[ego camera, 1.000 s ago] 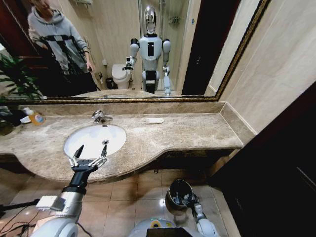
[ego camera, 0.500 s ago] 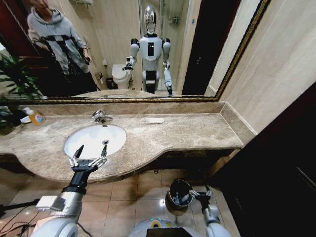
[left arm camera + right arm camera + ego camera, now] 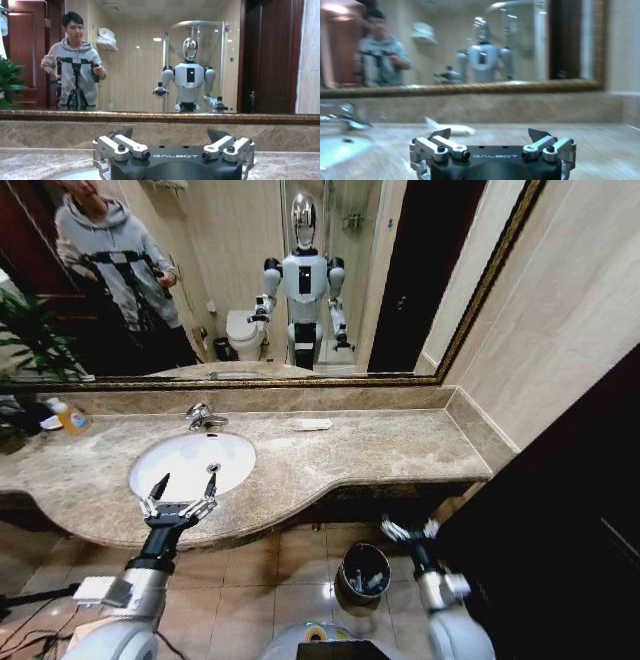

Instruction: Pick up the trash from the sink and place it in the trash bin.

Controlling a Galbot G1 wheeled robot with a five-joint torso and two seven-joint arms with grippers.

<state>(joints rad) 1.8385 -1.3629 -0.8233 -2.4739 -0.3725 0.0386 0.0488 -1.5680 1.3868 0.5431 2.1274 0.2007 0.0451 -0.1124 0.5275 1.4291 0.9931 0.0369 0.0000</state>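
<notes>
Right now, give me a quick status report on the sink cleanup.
Left gripper open over sink edge. Right gripper open, empty, above trash bin. White packet on countertop.

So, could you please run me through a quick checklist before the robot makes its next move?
1. Left gripper open and empty, at the sink's front edge: ok.
2. Right gripper open and empty, beside and above the trash bin: ok.
3. Trash bin upright on the floor below the countertop, litter already inside: ok.
4. Sink basin clear of trash: cannot tell; the visible part looks bare, but the left gripper hides its front.
5. Flat white packet lying on the countertop, not in the bin: not ok.
</notes>
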